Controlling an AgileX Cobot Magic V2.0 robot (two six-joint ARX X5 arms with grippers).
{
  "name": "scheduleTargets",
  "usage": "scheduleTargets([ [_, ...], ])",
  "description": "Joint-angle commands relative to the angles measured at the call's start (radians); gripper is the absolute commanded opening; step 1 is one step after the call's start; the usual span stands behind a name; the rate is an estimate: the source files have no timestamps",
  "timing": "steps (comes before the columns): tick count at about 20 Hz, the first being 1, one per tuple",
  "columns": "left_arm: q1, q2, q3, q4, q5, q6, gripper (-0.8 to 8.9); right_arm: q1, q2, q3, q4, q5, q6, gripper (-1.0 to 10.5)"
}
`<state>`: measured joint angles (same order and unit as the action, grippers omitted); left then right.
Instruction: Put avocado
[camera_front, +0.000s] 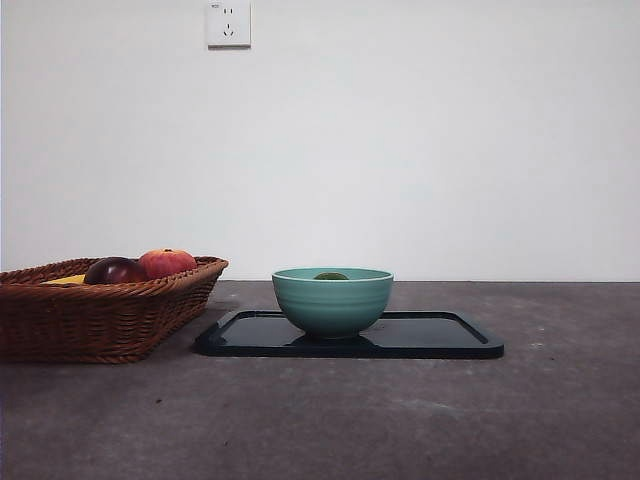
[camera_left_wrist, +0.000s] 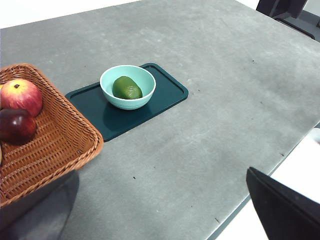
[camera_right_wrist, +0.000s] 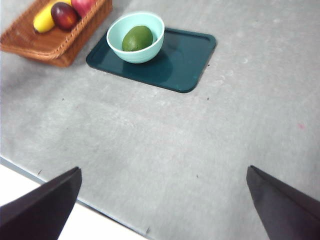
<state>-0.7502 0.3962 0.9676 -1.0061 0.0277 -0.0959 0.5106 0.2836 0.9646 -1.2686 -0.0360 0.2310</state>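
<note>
The avocado (camera_left_wrist: 127, 88) (camera_right_wrist: 137, 38), dark green and matte, lies inside a teal bowl (camera_front: 332, 300) (camera_left_wrist: 128, 87) (camera_right_wrist: 135, 37). Only its top (camera_front: 331, 276) peeks over the rim in the front view. The bowl stands on a dark tray (camera_front: 430, 336) (camera_left_wrist: 165, 92) (camera_right_wrist: 185, 62). My left gripper (camera_left_wrist: 165, 210) is open, high above the table's near edge and well away from the bowl. My right gripper (camera_right_wrist: 165, 200) is open too, pulled back over the table's edge with nothing between its jaws. Neither arm shows in the front view.
A wicker basket (camera_front: 90, 315) (camera_left_wrist: 55, 150) (camera_right_wrist: 55, 42) stands left of the tray. It holds a red-orange fruit (camera_front: 166, 262) (camera_left_wrist: 21, 96), a dark maroon fruit (camera_front: 114, 270) (camera_left_wrist: 16, 125) (camera_right_wrist: 64, 15) and a yellow fruit (camera_right_wrist: 44, 19). A wall socket (camera_front: 228, 22) is behind.
</note>
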Motion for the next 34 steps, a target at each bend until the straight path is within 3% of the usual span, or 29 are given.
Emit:
scheduleTargets([
  [1,-0.006,0.002,0.006,0.009,-0.003,-0.002,5.62,0.006,-0.028,0.005,0.002,-0.028,0.030,5.8],
  [11,-0.006,0.002,0.006,0.009,-0.003,-0.002,5.50,0.006,-0.033,0.005,0.005,-0.019,0.031,5.8],
  [12,-0.006,0.002,0.006,0.008,-0.003,-0.002,5.00,0.006,-0.033,0.005,0.004,-0.019,0.031,5.6],
  [13,-0.006,0.002,0.006,0.008,-0.002,-0.002,3.62,0.006,-0.033,0.005,0.003,-0.020,0.031,4.0],
  [14,-0.006,0.002,0.006,0.007,-0.002,-0.002,1.57,0.006,-0.033,0.005,0.003,-0.021,0.031,1.5],
  [15,-0.006,0.002,0.006,0.007,-0.002,-0.003,-0.05,0.006,-0.033,0.005,0.005,-0.020,0.029,0.1],
  [27,0.001,0.002,0.005,0.008,-0.002,-0.002,0.26,0.006,-0.033,0.005,0.005,-0.016,0.029,0.2],
  [29,0.083,0.002,0.005,0.008,-0.002,-0.002,0.26,0.006,-0.033,0.005,0.005,-0.016,0.029,0.2],
  [34,0.455,0.001,0.005,0.008,-0.002,-0.002,0.26,0.006,-0.033,0.005,0.005,-0.016,0.029,0.2],
])
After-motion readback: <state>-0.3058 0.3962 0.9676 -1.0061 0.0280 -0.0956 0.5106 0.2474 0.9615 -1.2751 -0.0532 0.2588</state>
